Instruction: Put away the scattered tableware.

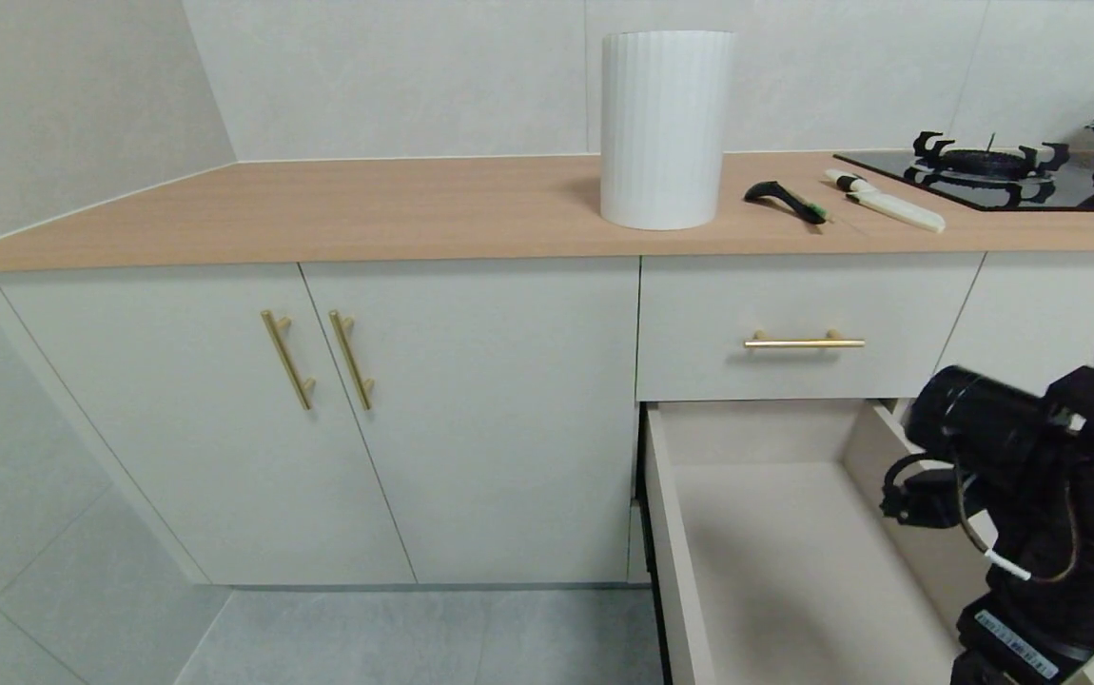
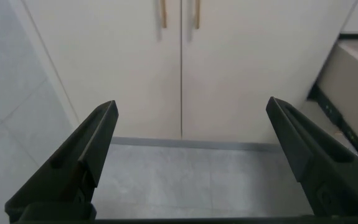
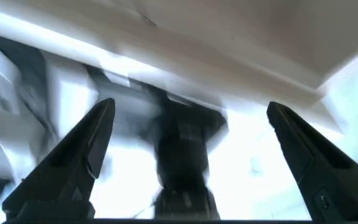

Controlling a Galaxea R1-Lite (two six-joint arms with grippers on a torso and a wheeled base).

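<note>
a light wood counter [image 1: 366, 209] runs across the kitchen. on it, just beside a tall white ribbed canister [image 1: 664, 128], lie two stray pieces: a dark-handled peeler [image 1: 785, 198] and, nearer the stove [image 1: 994, 166], a white knife [image 1: 885, 200]. they lie near each other without touching. under them the upper drawer front [image 1: 804, 371] is closed, and the deeper drawer [image 1: 673, 552] beneath it stands pulled out, with nothing visible on its floor.

the right arm [image 1: 1032, 476] hangs low beside that open drawer, well below the counter. the right gripper [image 3: 190, 107] has its fingers spread wide with nothing between them; what lies beyond it is too blurred to tell. the left gripper [image 2: 191, 107] is likewise spread and bare, facing the cabinet doors [image 2: 228, 56] and the floor.

with the drawer ready, the step in hand looks to be fetching the first piece. i'd lift the right arm clear of the counter's edge before reaching in, then come down across the peeler's handle at its narrow width, keeping off the canister. the knife is slim and flat, so it likely wants a pinch at the handle end — then a gentle lowering into the drawer, not a drop.
</note>
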